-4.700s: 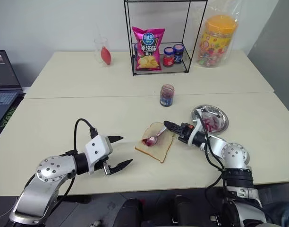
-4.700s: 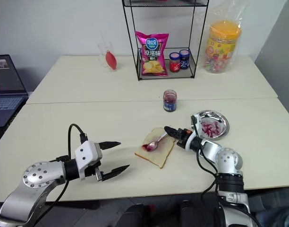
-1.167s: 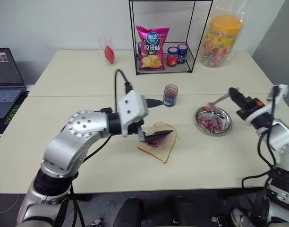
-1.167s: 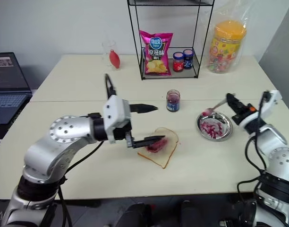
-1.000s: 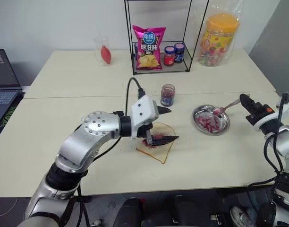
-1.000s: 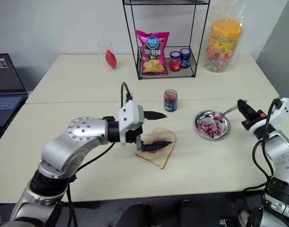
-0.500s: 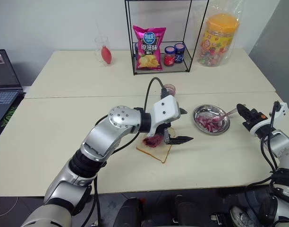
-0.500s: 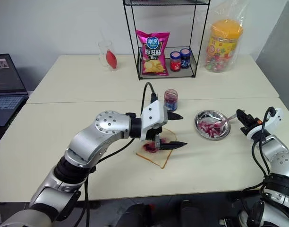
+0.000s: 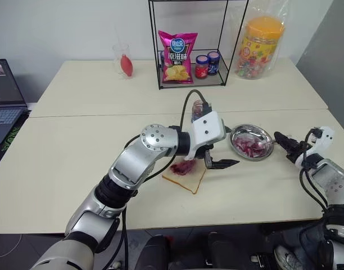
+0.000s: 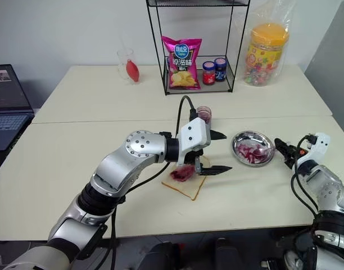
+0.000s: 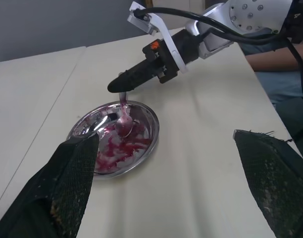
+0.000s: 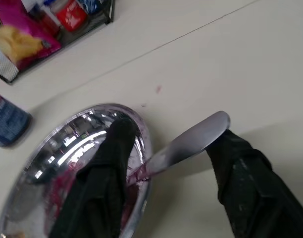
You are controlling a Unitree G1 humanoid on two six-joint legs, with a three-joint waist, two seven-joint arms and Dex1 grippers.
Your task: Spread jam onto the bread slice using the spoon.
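Note:
The bread slice (image 9: 186,174) lies on the table with a purple-red smear of jam (image 9: 183,166) at its centre. More jam (image 11: 117,144) sits in the round steel dish (image 9: 242,134) to its right. The spoon (image 12: 188,143) rests with its bowl in that dish and its handle across the rim. My right gripper (image 10: 280,147) is open at the dish's right edge, a finger on each side of the handle, not clamping it. My left gripper (image 10: 227,152) is open and empty, reaching across between the bread and the dish, well above the table.
A small jam jar (image 10: 204,112) stands just behind my left gripper. At the back are a wire rack (image 9: 191,42) with a chips bag and two jars, a candy tub (image 9: 259,48) and a glass (image 9: 122,61). A laptop (image 9: 3,107) sits far left.
My right gripper came down to the dish, set the spoon in it and opened. My left arm swung right, from over the bread to between bread and dish.

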